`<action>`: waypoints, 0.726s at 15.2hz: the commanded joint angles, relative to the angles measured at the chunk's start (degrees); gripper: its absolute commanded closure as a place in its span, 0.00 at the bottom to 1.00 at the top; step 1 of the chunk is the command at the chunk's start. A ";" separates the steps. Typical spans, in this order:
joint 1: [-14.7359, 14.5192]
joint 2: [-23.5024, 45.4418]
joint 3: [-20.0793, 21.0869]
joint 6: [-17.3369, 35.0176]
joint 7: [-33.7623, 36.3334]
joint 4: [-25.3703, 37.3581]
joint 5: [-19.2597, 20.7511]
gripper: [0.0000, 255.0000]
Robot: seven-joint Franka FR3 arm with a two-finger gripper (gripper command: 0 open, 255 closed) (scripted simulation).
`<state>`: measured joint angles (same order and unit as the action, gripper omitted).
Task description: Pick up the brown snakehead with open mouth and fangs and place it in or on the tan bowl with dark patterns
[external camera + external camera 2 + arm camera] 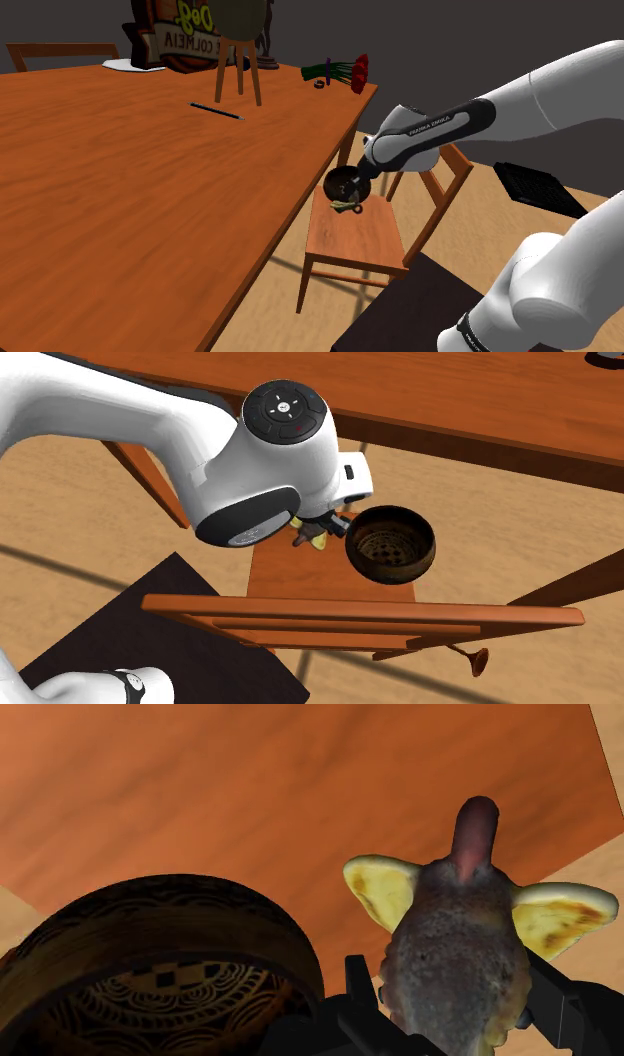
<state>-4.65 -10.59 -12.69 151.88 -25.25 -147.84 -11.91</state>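
Observation:
The brown snakehead (460,944), with yellow-tan hood flaps and a reddish open mouth, sits clasped between my gripper's (460,1016) two black fingers (362,996). It hangs just above the wooden chair seat (362,240). The tan bowl with dark patterns (160,966) stands on the same seat, right beside the gripper. From the shoulder view the bowl (344,182) lies at the seat's table-side end, with the snakehead (348,207) just in front of it. In the second exterior view the bowl (390,544) is to the right of the hand and the snakehead (316,536) peeks out below it.
A large wooden table (140,190) borders the chair on the shoulder view's left, its edge close to the bowl. The chair's backrest (440,195) rises behind the arm. Flowers (345,72), a pen (216,110) and a small wooden stand (238,70) sit far back on the table.

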 commanded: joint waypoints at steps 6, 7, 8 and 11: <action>1.23 -4.26 0.89 -6.16 2.94 2.11 3.14 1.00; 1.36 -4.77 0.99 -7.02 3.25 2.47 3.45 1.00; 1.48 -5.27 1.09 -7.87 3.55 2.84 3.75 1.00; 1.81 -6.66 1.38 -10.41 4.35 4.04 4.51 1.00</action>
<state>-2.98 -16.70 -11.43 142.49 -21.23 -144.28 -7.71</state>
